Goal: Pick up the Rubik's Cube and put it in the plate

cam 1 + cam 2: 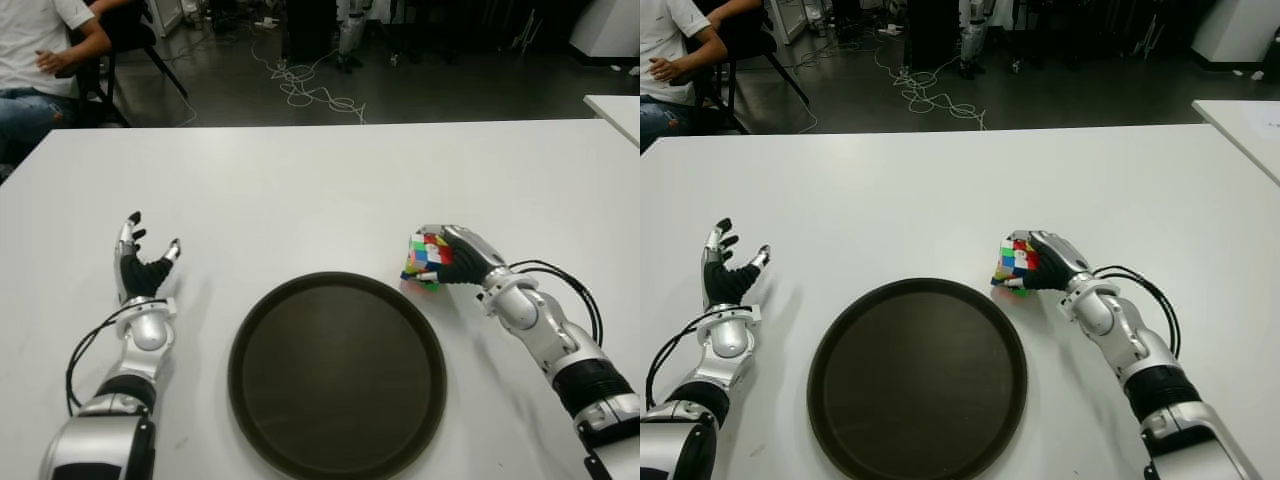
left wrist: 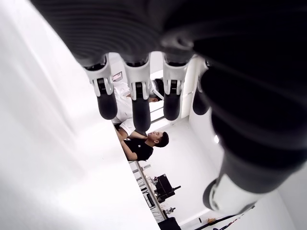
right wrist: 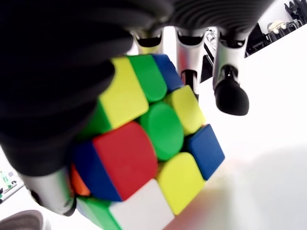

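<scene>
The Rubik's Cube [image 1: 426,260] is a scrambled multicoloured cube held just off the white table [image 1: 320,180], right of the plate's rim. My right hand [image 1: 455,256] is shut on it, fingers wrapped over its top and far side; the right wrist view shows the Rubik's Cube [image 3: 148,153] pressed into the palm, tilted. The plate [image 1: 337,374] is a large dark round tray near the table's front edge, with nothing in it. My left hand [image 1: 142,265] shows left of the plate, palm facing inward, fingers spread and holding nothing.
A second white table's corner [image 1: 615,108] sits at the far right. A person [image 1: 35,60] sits on a chair beyond the table's far left corner. Cables [image 1: 310,90] lie on the dark floor behind.
</scene>
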{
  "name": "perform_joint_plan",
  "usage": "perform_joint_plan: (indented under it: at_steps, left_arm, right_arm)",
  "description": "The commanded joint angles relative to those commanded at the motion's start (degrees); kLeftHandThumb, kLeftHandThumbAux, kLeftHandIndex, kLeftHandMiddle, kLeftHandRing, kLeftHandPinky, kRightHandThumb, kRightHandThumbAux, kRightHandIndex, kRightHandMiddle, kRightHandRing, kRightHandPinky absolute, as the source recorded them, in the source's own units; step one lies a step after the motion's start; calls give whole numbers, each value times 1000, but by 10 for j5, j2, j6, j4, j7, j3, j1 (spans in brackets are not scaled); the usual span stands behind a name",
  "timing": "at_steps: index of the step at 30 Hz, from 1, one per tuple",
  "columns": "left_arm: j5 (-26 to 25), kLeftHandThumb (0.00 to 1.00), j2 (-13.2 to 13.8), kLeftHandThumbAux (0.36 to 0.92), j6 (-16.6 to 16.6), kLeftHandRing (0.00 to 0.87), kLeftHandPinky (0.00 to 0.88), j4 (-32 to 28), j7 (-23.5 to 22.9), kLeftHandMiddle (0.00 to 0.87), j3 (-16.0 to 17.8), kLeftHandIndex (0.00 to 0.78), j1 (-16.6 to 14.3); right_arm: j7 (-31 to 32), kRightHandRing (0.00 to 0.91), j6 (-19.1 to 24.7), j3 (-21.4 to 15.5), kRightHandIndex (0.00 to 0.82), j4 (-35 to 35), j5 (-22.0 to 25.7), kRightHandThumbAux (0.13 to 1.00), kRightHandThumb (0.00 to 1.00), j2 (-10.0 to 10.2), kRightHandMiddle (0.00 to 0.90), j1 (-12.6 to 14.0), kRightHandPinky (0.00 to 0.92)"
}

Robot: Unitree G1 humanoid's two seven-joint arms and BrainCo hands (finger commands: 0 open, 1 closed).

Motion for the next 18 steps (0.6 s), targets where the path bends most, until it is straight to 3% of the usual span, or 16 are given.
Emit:
perform_joint_plan:
  at_steps: [9, 18]
  left_arm:
    - [-5, 0, -1, 800, -7, 149, 143, -2, -8, 141, 2, 104, 1]
    - [-5, 0, -2, 780, -6, 147, 142, -2, -5, 133, 3, 94, 1]
  right_arm:
    - [-7, 796, -7, 1, 579, 6, -4, 723, 105, -1, 778, -2, 794]
    - [-7, 795, 0, -1, 575, 2, -2, 733, 139, 0, 778, 0, 795]
